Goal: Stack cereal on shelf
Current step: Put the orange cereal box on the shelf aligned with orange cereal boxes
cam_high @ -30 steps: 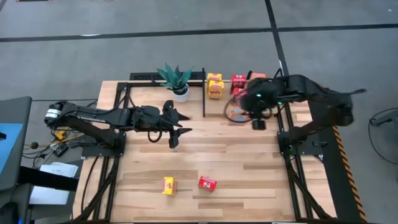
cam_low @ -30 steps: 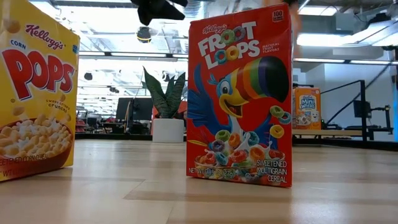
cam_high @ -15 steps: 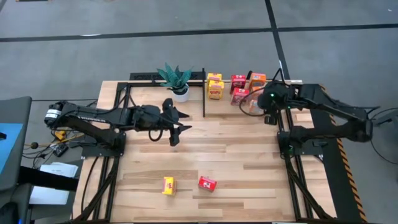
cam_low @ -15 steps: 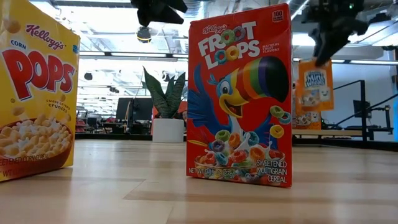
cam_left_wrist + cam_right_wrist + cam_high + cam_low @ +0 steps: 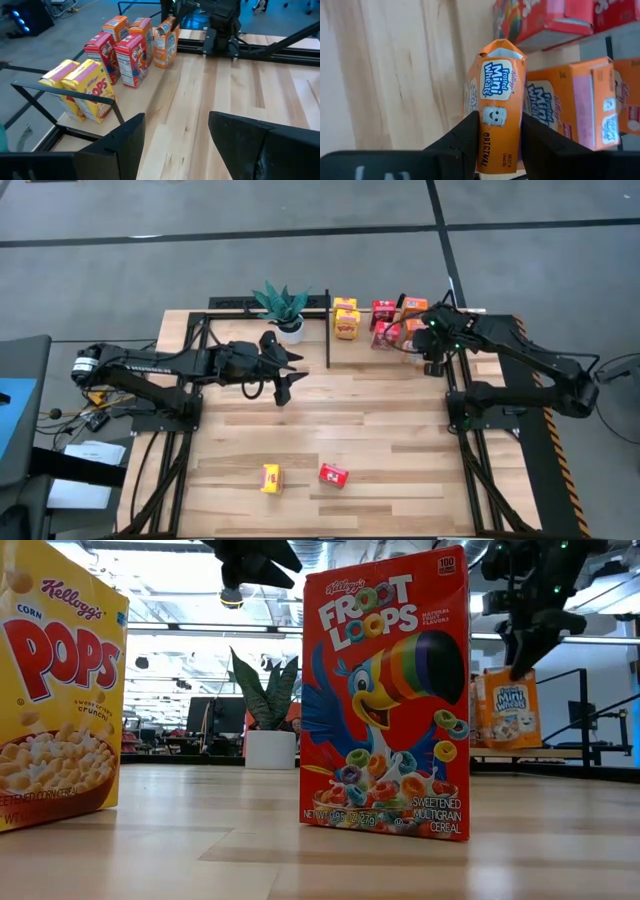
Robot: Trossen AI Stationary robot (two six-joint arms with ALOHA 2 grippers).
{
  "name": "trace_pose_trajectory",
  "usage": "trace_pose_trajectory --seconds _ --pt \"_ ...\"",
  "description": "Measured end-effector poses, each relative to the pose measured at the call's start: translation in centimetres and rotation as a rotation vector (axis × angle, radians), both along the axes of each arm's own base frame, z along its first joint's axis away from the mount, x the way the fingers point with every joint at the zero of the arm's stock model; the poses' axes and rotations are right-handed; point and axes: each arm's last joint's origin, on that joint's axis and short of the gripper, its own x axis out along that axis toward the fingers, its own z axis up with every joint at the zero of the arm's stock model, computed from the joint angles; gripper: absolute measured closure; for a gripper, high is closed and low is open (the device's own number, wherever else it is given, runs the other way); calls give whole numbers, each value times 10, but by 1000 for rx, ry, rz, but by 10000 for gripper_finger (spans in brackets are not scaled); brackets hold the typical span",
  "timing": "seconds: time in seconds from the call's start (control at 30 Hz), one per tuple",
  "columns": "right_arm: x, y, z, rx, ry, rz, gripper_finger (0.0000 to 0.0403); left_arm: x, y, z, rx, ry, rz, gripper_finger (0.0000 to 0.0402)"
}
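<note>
The right end effector point(image 5: 432, 363) sits over the light wood shelf point(image 5: 360, 352) framed by thin black metal rails, at about one o'clock on the pale wooden bench point(image 5: 400, 440), and its two dark fingers point(image 5: 465, 137) are clamped on the sides of a small orange Frosted Mini Wheats cardboard box point(image 5: 496, 107). From table height that box point(image 5: 505, 708) hangs tilted under the fingers. Just beside it stand another orange box point(image 5: 570, 107) and red cereal boxes point(image 5: 120, 57), with two yellow Corn Pops boxes point(image 5: 85, 90) further along the same row. The left end effector point(image 5: 281, 393) hovers near the bench's centre, around eleven o'clock, its fingers point(image 5: 120, 145) spread apart with nothing between them. A potted green plant in a white pot point(image 5: 285, 310) stands at twelve o'clock. Near six o'clock, one small yellow box point(image 5: 270, 477) and one small red Froot Loops box point(image 5: 333, 475) stand well apart from the shelf.
</note>
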Motion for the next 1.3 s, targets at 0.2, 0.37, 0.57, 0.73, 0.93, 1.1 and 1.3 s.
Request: trace_pose_trajectory --seconds 0.2,0.37,0.57,0.73,0.93,1.1,1.3 --pt "-8 -9 0 -10 8 -52 258 0 5 0 -1 -1 18 191" --pt "-11 -14 0 -20 12 -49 261 0 8 0 -2 -2 30 191" --pt "-10 -15 0 -26 -1 -21 251 0 9 0 -5 -3 35 191" --pt "-11 -19 -2 -32 25 -3 235 0 9 0 -5 -2 35 191" --pt "-8 -30 -11 13 62 -44 201 0 9 0 -5 -2 35 191" --pt "-6 -33 -17 56 89 -70 164 0 9 0 -6 -2 35 191" --pt "-11 -28 -12 38 87 -80 148 0 9 0 -5 -2 35 191"
